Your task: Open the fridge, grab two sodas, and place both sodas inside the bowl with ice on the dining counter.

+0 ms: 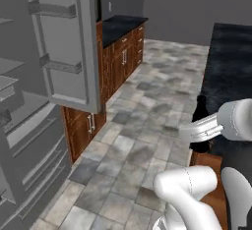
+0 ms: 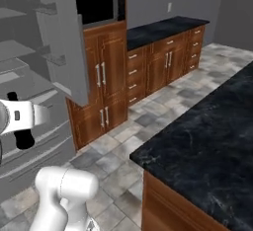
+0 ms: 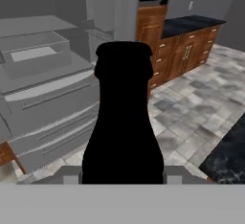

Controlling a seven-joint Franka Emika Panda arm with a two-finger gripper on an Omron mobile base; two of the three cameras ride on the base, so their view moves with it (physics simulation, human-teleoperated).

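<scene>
My gripper point(image 1: 198, 129) is shut on a slim black soda bottle point(image 1: 200, 110), which stands upright in the air over the tiled floor, just left of the dining counter point(image 1: 230, 62). In the hand view the bottle point(image 3: 123, 122) stands dark in the middle, gripped low down by the fingers point(image 3: 67, 174). From the right base view its cap and base point(image 2: 22, 139) stick out above and below the white hand. The grey fridge point(image 1: 29, 140) stands open at the left, its door point(image 1: 66, 42) swung out, shelves and drawer fronts point(image 3: 43, 79) showing. The bowl is out of view.
Reddish-brown wall cabinets point(image 2: 106, 92) with a black top point(image 2: 163, 27) run behind the fridge door. The black marbled island top point(image 2: 207, 141) reaches forward at the right, its corner point(image 3: 228, 158) near the hand. Grey stone tiles point(image 1: 142, 126) lie open between fridge and island.
</scene>
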